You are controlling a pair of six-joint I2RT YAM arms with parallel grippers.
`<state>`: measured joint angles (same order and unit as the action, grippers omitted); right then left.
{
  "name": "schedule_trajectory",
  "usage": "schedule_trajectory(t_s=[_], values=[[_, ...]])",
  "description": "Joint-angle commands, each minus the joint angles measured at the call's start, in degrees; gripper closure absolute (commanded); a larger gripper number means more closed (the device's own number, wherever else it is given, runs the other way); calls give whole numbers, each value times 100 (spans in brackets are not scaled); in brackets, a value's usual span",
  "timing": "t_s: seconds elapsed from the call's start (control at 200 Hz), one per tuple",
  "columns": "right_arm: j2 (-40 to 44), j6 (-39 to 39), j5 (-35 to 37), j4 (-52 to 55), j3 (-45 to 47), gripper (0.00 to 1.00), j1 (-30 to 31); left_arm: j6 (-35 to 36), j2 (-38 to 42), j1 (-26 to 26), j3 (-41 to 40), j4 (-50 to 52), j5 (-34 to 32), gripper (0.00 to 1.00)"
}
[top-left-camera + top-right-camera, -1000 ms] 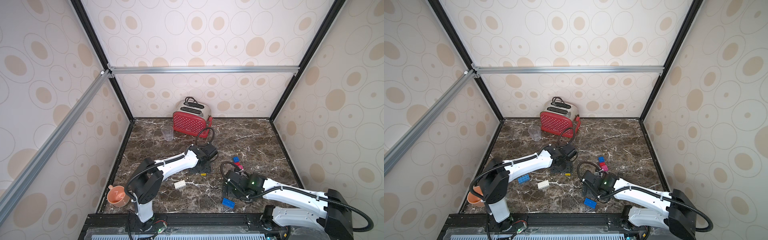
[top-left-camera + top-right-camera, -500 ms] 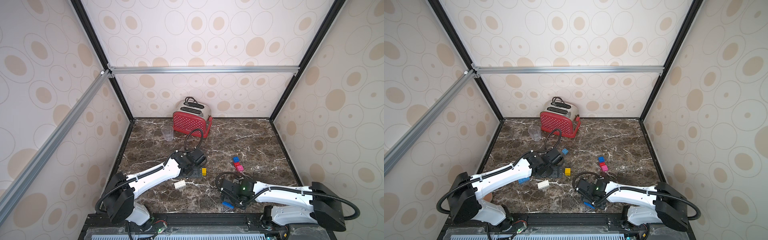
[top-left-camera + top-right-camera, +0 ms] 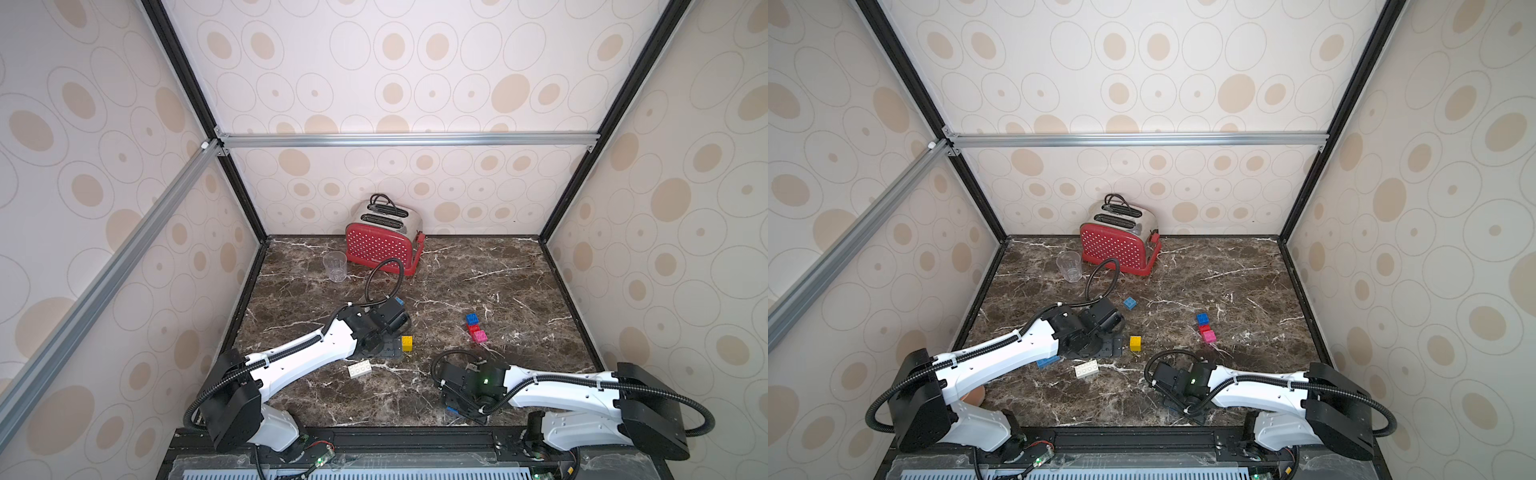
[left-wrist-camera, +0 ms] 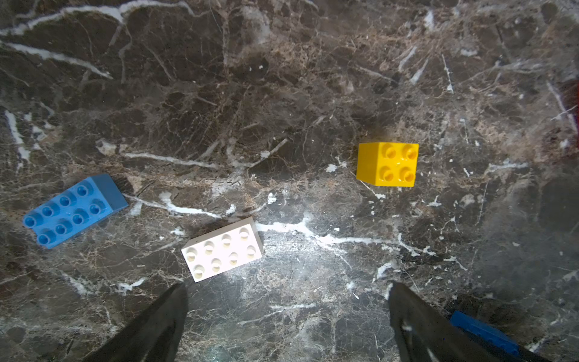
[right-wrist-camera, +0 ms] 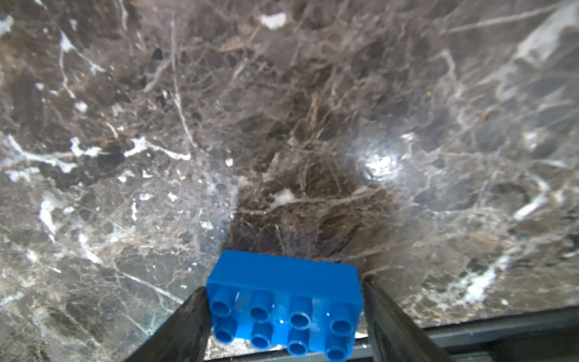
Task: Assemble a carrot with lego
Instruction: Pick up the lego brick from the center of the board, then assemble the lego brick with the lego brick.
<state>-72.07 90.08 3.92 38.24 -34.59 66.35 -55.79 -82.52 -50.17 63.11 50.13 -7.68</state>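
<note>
Over marble tabletop point(image 3: 498, 270), left jaws gape empty near white brick point(image 4: 221, 249); right jaws apparently pinch blue brick point(image 5: 283, 301).

eight lego bricks point(image 3: 1135, 343), one toaster point(image 3: 1121, 243), one glass point(image 3: 1069, 266)

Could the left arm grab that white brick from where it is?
Probably yes. The left gripper hangs open and empty close by the white brick, which lies flat on the table, studs up, nothing over or against it.

Red white-dotted toaster point(image 3: 380, 249), blue brick point(image 5: 283, 282), yellow brick point(image 4: 387, 164), brown white-veined table point(image 3: 478, 266).
</note>
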Motion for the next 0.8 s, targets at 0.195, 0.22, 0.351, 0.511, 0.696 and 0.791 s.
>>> schedule_trajectory(t_s=[0.195, 0.22, 0.351, 0.511, 0.696, 0.791], values=[[-35, 203, 65, 220, -46, 35, 63, -65, 206, 29, -114, 225, -212, 1], [-37, 186, 64, 224, -54, 36, 62, -63, 210, 31, -123, 218, -207, 1], [-103, -100, 125, 303, -306, 40, 54, 21, 299, 62, -198, 218, -225, 1], [-517, -1099, -32, 406, -1013, 40, -290, 228, 636, 220, -525, 41, -167, 1], [-1252, -2515, -436, 549, -2148, 40, -921, 551, 1202, 748, -1076, -369, 260, 1], [-1766, -3200, -619, 865, -2921, 40, -1228, 762, 1429, 994, -1235, -451, 402, 1]])
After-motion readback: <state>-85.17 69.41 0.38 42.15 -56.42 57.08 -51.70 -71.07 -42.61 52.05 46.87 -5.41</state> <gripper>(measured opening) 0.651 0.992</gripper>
